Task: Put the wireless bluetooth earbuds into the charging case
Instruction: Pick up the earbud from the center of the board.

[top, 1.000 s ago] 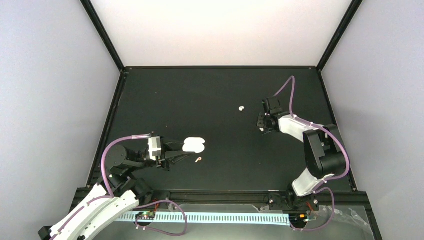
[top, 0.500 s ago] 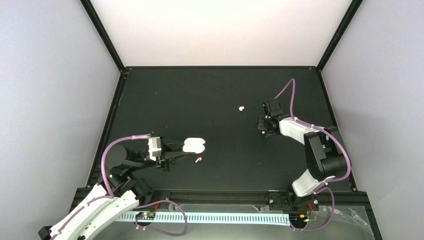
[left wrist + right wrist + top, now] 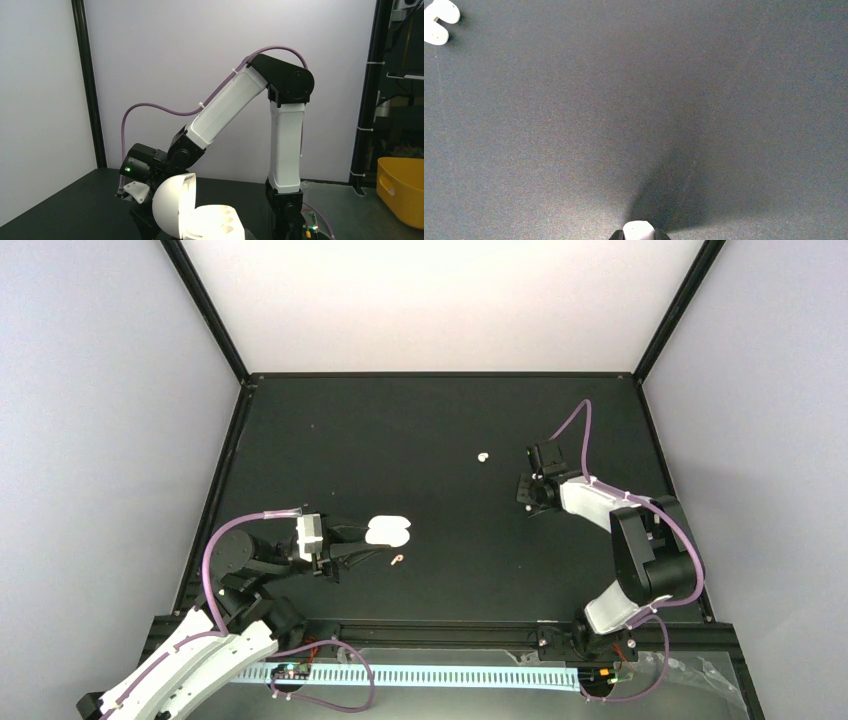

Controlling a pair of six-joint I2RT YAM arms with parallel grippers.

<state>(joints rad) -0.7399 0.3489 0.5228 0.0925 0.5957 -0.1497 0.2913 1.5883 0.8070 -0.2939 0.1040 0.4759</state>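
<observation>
The charging case point(image 3: 392, 528) is cream-white and stands open at the left of the black table. My left gripper point(image 3: 372, 537) is shut on it. In the left wrist view its lid point(image 3: 172, 205) is raised and the base point(image 3: 220, 225) shows round cavities. A small pinkish object lies on the table just in front of the case. An earbud point(image 3: 483, 456) lies further back, left of my right gripper point(image 3: 527, 492). It also shows in the right wrist view point(image 3: 436, 22) at the top left. My right gripper point(image 3: 639, 232) is low over the table, shut on a small white earbud point(image 3: 639, 230).
The black table point(image 3: 440, 420) is edged by a black frame and pale walls. My right arm point(image 3: 280, 145) fills the left wrist view behind the case. A yellow bin point(image 3: 402, 190) stands outside the enclosure.
My right arm has shifted a little to the right and its wrist has turned slightly. The left arm and the case have not moved.
</observation>
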